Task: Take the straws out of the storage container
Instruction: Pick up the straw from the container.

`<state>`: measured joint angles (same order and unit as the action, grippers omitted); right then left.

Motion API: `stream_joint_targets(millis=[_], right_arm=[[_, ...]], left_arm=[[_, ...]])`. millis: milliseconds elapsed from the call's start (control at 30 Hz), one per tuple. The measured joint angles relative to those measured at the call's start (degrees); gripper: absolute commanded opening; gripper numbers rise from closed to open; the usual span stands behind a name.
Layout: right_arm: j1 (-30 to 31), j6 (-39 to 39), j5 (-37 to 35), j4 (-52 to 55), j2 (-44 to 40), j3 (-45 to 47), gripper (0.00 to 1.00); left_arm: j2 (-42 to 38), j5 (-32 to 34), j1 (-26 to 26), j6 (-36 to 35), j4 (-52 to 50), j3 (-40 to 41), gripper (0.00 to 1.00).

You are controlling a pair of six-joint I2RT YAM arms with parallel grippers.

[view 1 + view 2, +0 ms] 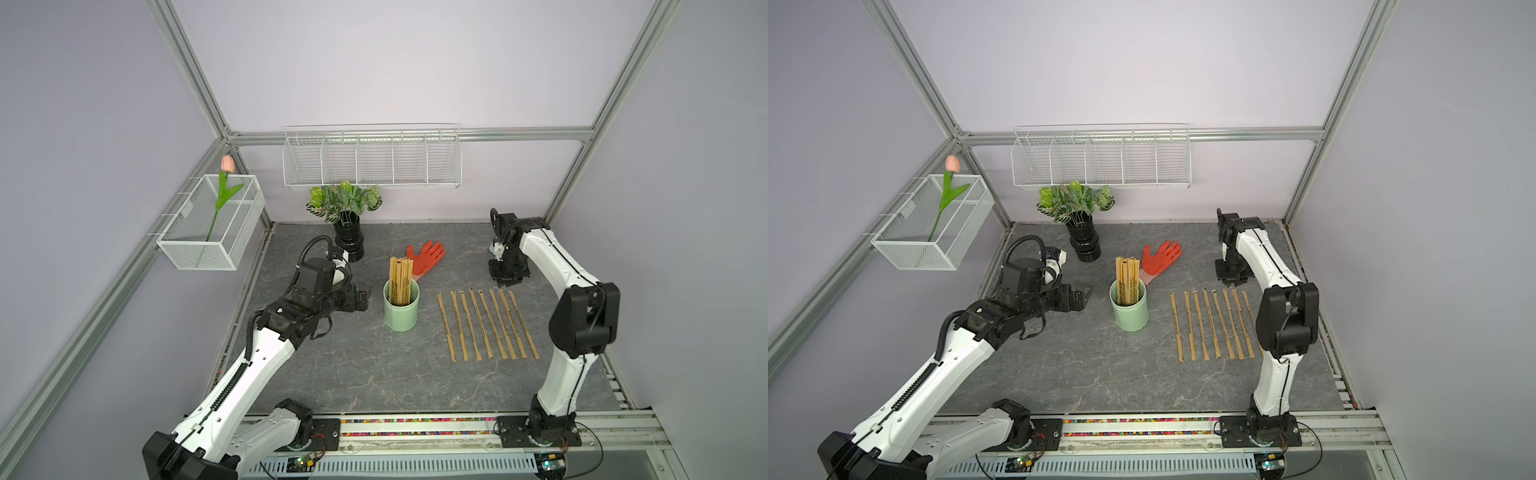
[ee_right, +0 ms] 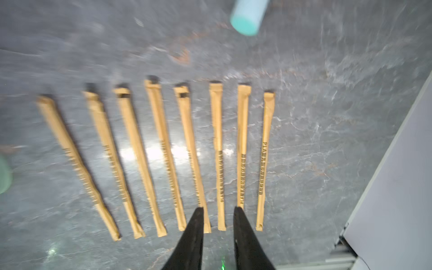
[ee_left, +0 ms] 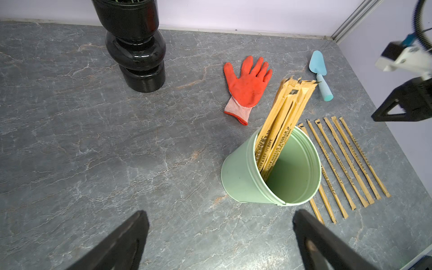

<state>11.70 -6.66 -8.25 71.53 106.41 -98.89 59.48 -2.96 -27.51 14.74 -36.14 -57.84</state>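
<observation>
On veined stone (image 1: 353, 365) lie flat paper straws (image 2: 219, 154); left fingers (image 3: 121, 243) spread wide, right fingers (image 2: 194, 238) slightly parted.

The straws (image 2: 242, 145) are a tan-brown paper colour with tiny dark lettering down each one, and a few have a little black patch near the tip. The storage container (image 3: 240, 173) is plain pale mint green, no pattern at all. The glove (image 3: 249, 86) is bright orange-red, with a pinkish-white knit cuff edged in red. The trowel (image 3: 318, 63) has a light blue blade and a teal handle. The vase (image 3: 138, 53) is glossy black, and the plant (image 1: 345, 199) is green with pale veins. The tulip (image 1: 227, 164) is peachy pink on a green stem, and the mesh basket (image 1: 195, 249) is white. The tabletop (image 3: 93, 140) is grey marble-look with whitish veins and some rusty streaks.
</observation>
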Motion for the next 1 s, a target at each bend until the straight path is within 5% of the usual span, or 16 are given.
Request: stream_joint_targets(millis=[333, 1000], right_arm=[[16.68, -6.03, 11.13, -19.85, -19.61, 10.86, 0.34], [24.46, -10.08, 18.10, -35.60, -7.21, 10.14, 0.32]], left_arm=[[0.00, 0.00, 0.00, 0.00, 0.00, 0.00, 1.00], [0.07, -0.02, 0.00, 0.00, 0.00, 0.00, 1.00]])
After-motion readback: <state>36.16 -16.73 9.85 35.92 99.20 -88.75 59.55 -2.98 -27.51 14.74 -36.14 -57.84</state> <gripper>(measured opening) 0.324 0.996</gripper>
